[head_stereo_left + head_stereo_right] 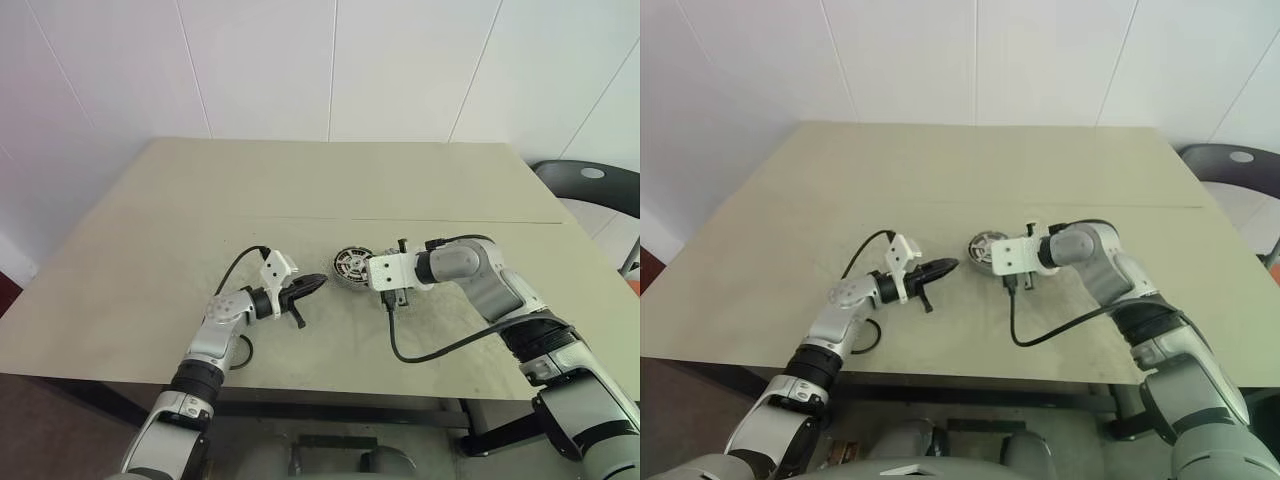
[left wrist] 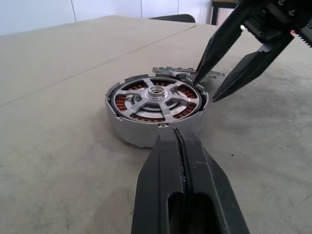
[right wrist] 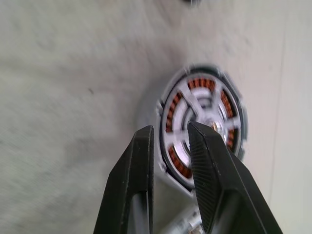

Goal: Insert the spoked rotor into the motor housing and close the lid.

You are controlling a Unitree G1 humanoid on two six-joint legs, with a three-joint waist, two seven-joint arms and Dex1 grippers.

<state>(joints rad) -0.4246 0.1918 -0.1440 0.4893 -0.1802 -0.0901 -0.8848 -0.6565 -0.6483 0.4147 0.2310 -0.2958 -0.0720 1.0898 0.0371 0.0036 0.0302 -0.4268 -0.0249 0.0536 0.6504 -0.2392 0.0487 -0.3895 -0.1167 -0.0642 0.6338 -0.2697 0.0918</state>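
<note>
Beige surface (image 1: 150,260) carries the motor housing (image 2: 156,109) near centre, spoked rotor (image 2: 155,97) seated inside. A toothed part behind it is half hidden. Right tool (image 3: 168,139), slightly parted and empty, straddles its rim; left tool (image 2: 181,146), at nine o'clock, is closed and empty.

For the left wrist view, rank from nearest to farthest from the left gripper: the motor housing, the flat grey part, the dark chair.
1. motor housing, right before the left gripper.
2. flat grey part, behind the housing.
3. dark chair, beyond the table.
</note>
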